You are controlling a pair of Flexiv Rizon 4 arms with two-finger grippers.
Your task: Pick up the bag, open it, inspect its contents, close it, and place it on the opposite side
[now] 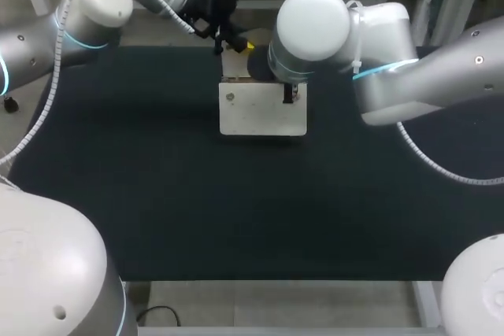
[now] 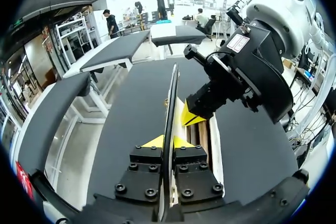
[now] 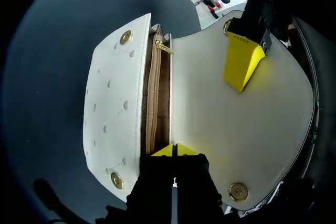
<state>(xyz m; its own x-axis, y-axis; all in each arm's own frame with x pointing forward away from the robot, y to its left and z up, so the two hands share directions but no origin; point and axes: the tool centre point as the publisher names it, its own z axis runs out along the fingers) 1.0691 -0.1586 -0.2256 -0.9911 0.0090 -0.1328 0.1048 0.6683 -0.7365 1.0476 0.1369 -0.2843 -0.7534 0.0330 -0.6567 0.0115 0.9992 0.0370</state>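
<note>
The bag (image 1: 262,112), white and flat, is held up over the black table (image 1: 157,194) near the middle of its far edge, well away from the near edge and both side edges. Its flap (image 2: 171,98) is lifted off the body and stands raised along the bag's far side; in the left wrist view it shows edge-on as a thin dark line. The left arm comes in from the far left corner, and the left gripper (image 2: 168,141) is clenched on that flap, one yellow tip pressed to each face of it. With the flap up, the mouth is exposed: a tan lining (image 3: 154,98) runs between the front panel (image 3: 113,108) and the pale inner side of the flap. A gold zip pull (image 3: 164,47) sits at one end of the opening. The front panel carries a gold snap (image 3: 125,37) near a corner, and a matching snap shows on the flap's inner side. The right arm reaches in from the right edge, its big white joint hanging over the bag's far right corner. The right gripper (image 3: 174,150) points down at the rim of the mouth with its two yellow tips drawn together; whether any of the rim is caught between them cannot be told. The two grippers stand near each other, with the flap beside the right one.
</note>
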